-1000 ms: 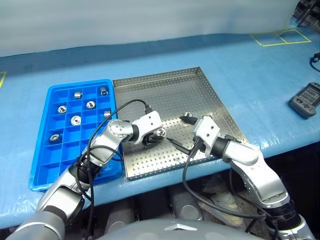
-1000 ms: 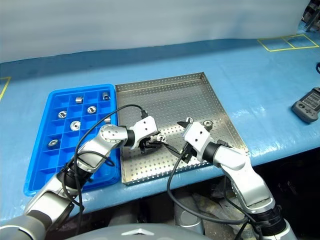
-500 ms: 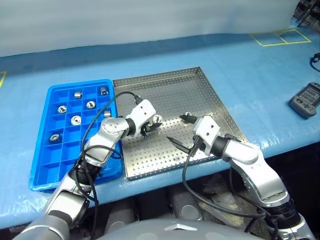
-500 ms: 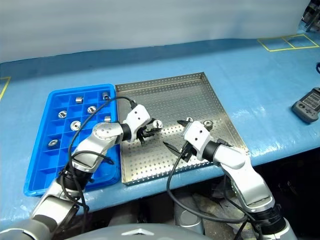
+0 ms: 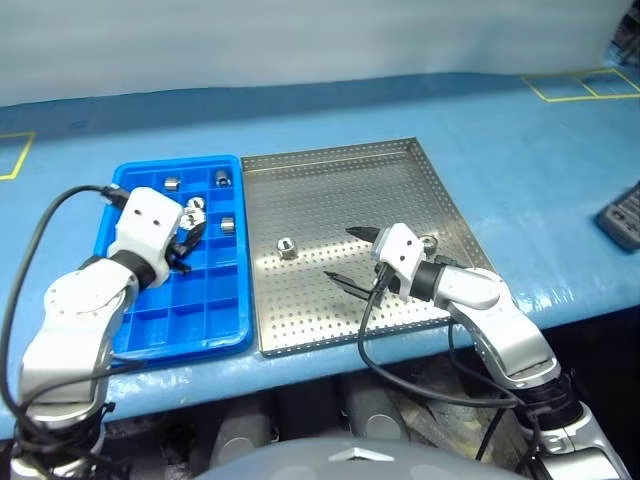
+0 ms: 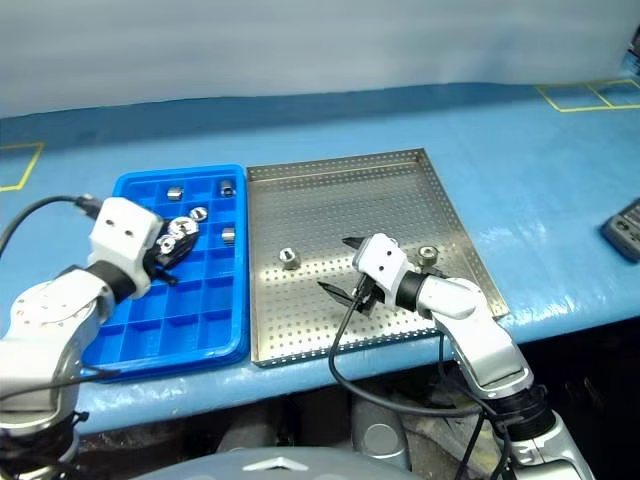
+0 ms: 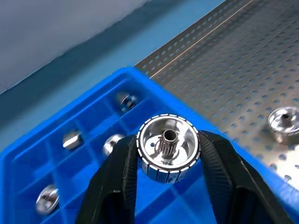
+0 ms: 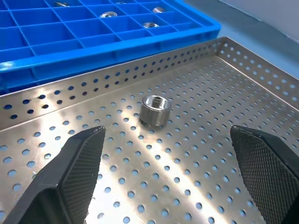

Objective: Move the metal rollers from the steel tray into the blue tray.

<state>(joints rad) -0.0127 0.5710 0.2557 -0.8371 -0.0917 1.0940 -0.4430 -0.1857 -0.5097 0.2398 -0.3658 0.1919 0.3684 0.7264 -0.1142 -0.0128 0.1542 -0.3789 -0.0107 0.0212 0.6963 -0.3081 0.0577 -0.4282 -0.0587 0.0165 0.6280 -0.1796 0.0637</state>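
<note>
Light blue table covering (image 5: 520,160), yellow taped squares (image 5: 585,85) at far corner; pale wall (image 5: 300,40) behind

No legible text, label, brand or number on anything here.

Workshop bench: steel tray (image 5: 400,190), parts bin (image 5: 215,330)

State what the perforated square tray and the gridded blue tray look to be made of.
Perforated square tray: likely steel, silver-grey, brushed sheen with glare between punched holes. Gridded blue tray: probably moulded plastic, uniform bright blue, slightly glossy walls.
</note>
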